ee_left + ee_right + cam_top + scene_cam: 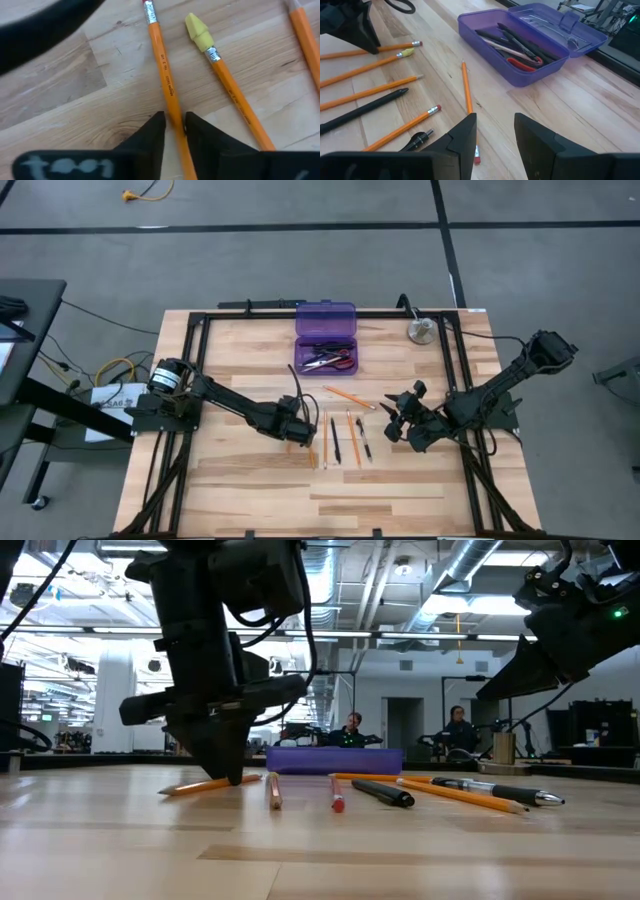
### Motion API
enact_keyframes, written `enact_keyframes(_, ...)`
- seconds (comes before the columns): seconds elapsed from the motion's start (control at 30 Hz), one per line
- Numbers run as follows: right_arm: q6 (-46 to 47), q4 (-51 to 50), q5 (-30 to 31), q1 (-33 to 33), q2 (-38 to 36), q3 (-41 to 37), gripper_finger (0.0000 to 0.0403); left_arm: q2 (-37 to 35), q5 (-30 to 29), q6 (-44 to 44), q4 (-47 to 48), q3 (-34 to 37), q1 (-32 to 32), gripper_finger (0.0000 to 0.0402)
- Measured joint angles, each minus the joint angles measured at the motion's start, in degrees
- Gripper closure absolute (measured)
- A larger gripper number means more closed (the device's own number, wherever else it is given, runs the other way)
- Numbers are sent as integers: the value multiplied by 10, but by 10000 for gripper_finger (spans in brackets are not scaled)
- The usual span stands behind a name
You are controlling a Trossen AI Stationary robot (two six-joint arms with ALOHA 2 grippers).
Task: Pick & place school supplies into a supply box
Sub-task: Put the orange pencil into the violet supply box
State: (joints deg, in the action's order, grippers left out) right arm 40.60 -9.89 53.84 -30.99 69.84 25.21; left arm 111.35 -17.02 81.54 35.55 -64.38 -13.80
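Left arm was stretched low across the table, its left gripper (303, 432) tipped down to the wood with the fingers (150, 137) pinched nearly together. Right arm sat bent off to the side, right gripper (398, 420) raised, fingers (462, 137) spread apart.

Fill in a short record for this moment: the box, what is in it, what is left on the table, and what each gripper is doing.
box: purple supply box, lid open
in box: dark pens and red-handled scissors
on table: several orange pencils and dark pens, in front of the box
left gripper: down at the table, fingers closed on an orange pencil
right gripper: open, holding nothing
other: silver disc beside the box
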Motion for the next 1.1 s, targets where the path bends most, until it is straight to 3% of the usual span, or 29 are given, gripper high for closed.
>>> enact_keyframes(0.3,0,0,0,0,0,0,277,0,-4,2,8,0,0,391)
enact_keyframes(1.1,0,0,0,0,0,0,277,-4,-36,15,31,0,-1,384)
